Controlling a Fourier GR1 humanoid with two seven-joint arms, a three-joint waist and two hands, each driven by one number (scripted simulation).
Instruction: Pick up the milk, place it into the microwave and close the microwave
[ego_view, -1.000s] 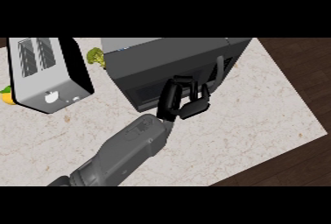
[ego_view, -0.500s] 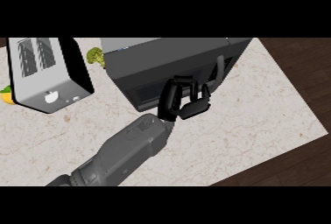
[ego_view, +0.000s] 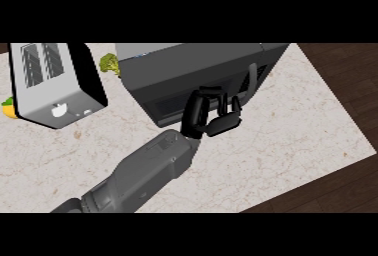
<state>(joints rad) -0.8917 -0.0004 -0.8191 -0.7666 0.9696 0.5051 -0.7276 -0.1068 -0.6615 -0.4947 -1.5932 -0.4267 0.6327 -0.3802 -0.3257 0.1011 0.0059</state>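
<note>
One hand showed, the left hand (ego_view: 214, 114), reaching up from the near edge of the counter (ego_view: 295, 145) on its grey forearm (ego_view: 148, 170). Its fingers (ego_view: 198, 107) were curled over toward the thumb, clamped on nothing, and lay against the dark door (ego_view: 171, 104) of the microwave (ego_view: 199, 67), which stood at the far edge. Over the last second nothing had shifted: hand, forearm and door all sat just where they had been. With the door seeming flush against the body and the hand at rest on it, I judged the closing push finished or very nearly so, with only the withdrawal left.

The milk could not be seen anywhere on the counter. It was most likely behind the door, inside the microwave, but the dark window gave no proof. Whether the door had latched was also hard to tell from so steep an angle, and the hand covered part of its face beside the handle (ego_view: 251, 82). The right hand was out of view.

The toaster (ego_view: 52, 80) stood toward the far left corner, with broccoli (ego_view: 111, 64) between it and the microwave. An orange-yellow thing (ego_view: 9, 108) was cut off at the left edge.
</note>
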